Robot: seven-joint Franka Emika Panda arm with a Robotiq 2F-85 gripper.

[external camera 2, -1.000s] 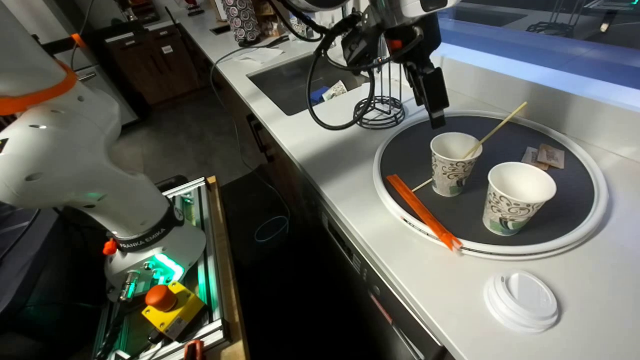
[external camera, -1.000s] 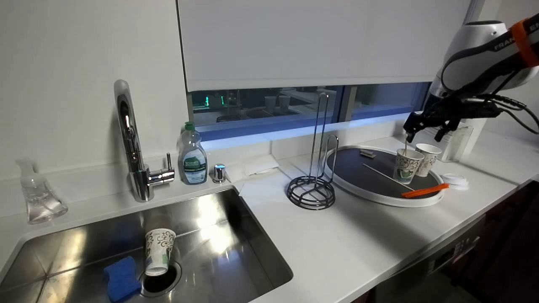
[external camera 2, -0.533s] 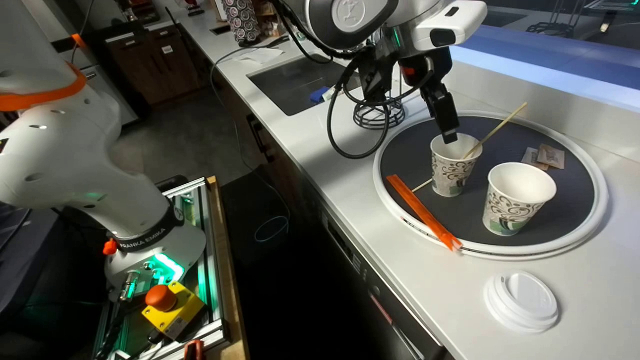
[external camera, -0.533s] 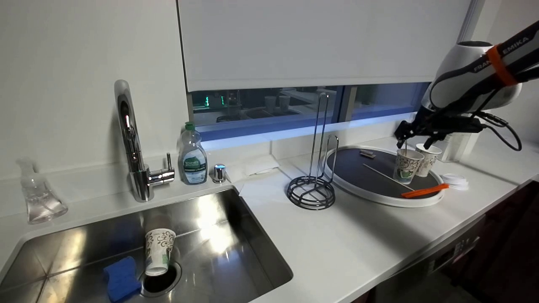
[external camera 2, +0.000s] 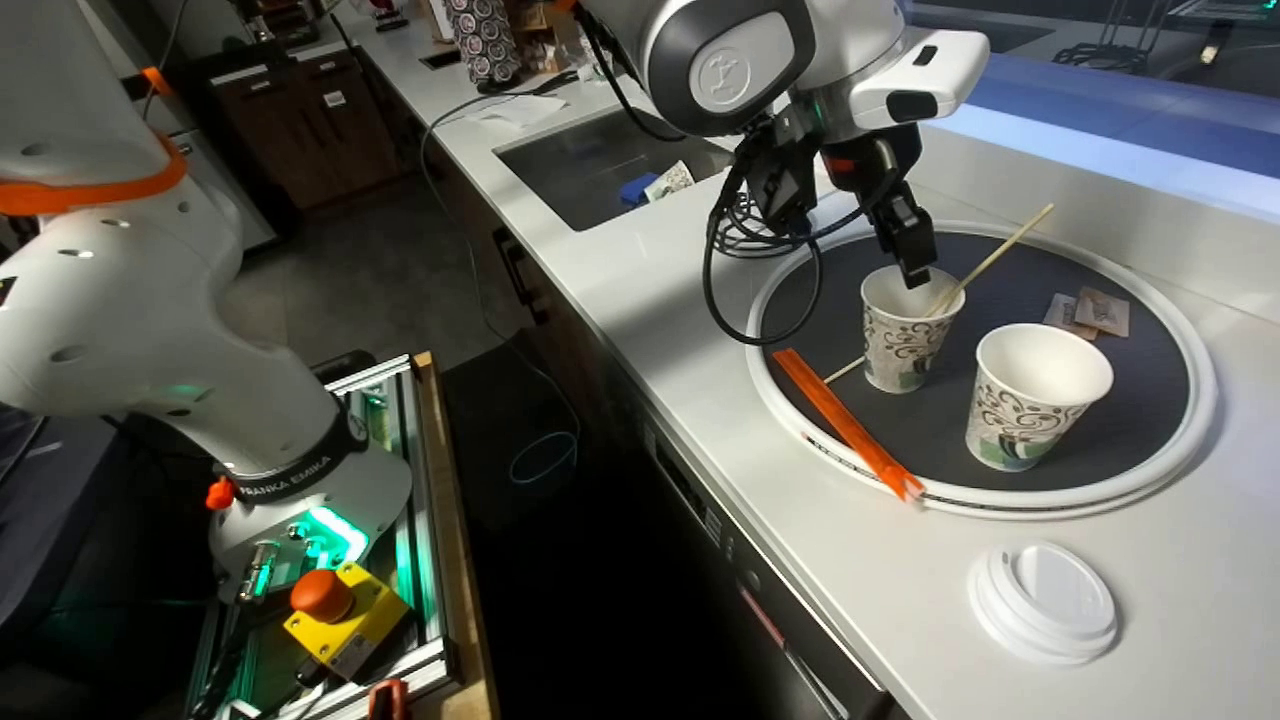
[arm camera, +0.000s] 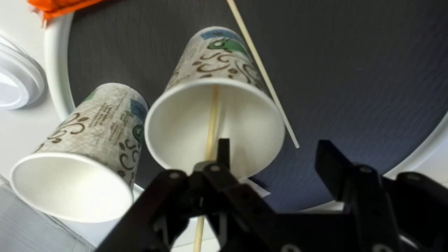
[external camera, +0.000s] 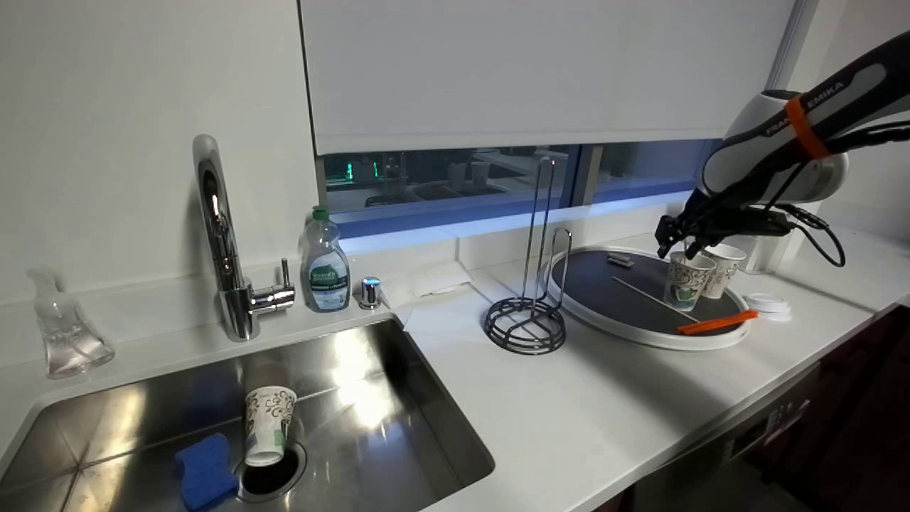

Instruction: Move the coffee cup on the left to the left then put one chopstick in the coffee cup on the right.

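Note:
Two white patterned paper cups stand upright on a round dark tray. One cup holds a leaning chopstick; it also shows in the wrist view. The other cup looks empty and stands beside it, in the wrist view at left. A second chopstick lies flat on the tray by the first cup. My gripper is open and empty at that cup's rim. One finger is over its mouth, the other beyond the rim. A finger hides part of the leaning chopstick.
An orange wrapper lies across the tray's edge and small packets lie on the tray. White lids sit on the counter. A wire paper-towel holder stands beside the tray. The sink holds a fallen cup and blue sponge.
The arm and open gripper have moved lower, down to the rim of the cup with the chopstick, shifting left in an exterior view. The cups and chopsticks have not moved.

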